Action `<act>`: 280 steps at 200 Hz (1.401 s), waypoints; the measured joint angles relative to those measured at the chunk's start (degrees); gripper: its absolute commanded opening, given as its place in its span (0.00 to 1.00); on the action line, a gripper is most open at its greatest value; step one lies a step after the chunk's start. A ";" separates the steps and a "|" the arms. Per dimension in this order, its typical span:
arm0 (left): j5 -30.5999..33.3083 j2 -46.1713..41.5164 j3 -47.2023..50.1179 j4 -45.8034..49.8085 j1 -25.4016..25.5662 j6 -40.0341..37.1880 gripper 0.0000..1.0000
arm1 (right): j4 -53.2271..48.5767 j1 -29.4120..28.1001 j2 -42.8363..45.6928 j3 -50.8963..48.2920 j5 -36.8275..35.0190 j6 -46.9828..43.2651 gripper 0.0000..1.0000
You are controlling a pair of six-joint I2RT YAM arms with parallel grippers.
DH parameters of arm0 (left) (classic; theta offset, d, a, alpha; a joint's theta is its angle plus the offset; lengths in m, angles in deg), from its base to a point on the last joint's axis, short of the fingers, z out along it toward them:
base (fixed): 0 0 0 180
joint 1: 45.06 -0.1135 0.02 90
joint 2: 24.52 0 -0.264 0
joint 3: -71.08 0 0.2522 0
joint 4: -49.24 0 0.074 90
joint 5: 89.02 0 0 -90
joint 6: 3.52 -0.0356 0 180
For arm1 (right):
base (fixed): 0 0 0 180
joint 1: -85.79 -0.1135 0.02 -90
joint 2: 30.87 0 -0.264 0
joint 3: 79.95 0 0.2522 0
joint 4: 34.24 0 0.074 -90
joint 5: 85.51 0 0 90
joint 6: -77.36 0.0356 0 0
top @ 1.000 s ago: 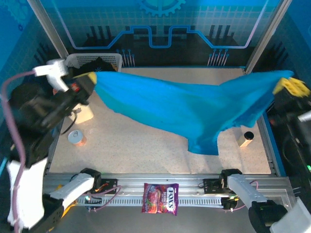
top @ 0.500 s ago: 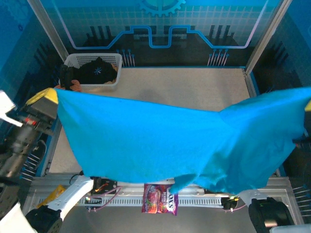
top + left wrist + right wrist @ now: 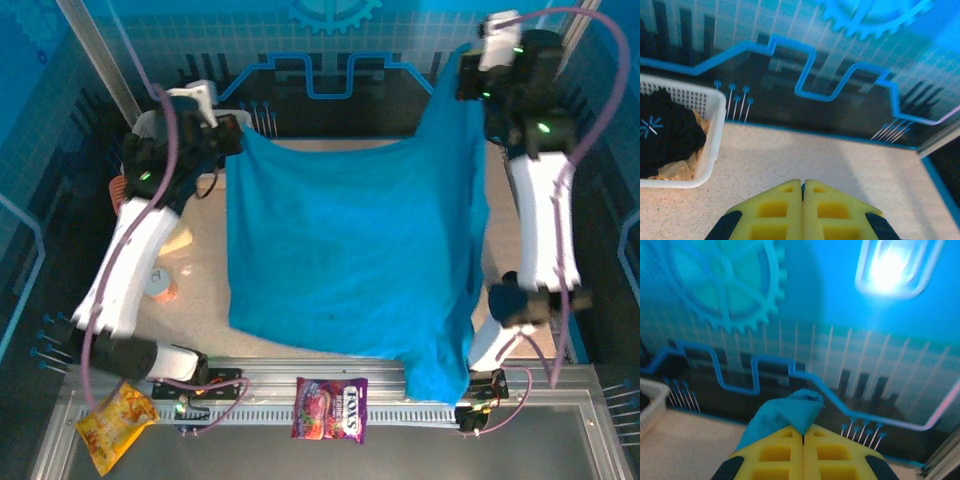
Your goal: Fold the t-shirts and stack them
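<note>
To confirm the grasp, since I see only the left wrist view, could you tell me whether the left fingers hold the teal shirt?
Observer: Yes, the top view shows the teal shirt hanging from the left fingers by one corner.
Operator: And the right side, please?
Observer: The right wrist view shows teal cloth pinched between the shut right fingers.
Operator: Is it spread?
Observer: Yes, it hangs wide between the two grasps, over the table.

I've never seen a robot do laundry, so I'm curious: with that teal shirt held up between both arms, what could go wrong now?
The right gripper pinches just a small tuft of the teal shirt; it might slip free. The shirt's low corner hangs past the table edge beside the right arm's base, so it could snag there when lowered.
</note>
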 measured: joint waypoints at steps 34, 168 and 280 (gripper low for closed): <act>-0.02 25.42 -8.17 -6.95 -0.28 0.70 0.00 | -0.15 0.00 -32.85 23.65 -0.94 -1.01 0.00; 3.21 57.92 -27.96 -10.43 -4.11 5.07 0.00 | 8.55 1.07 -45.44 12.20 -10.21 1.84 0.00; 1.16 50.58 -12.20 -16.06 -4.63 4.94 0.00 | 16.68 5.66 -23.12 -24.68 -10.62 6.40 0.00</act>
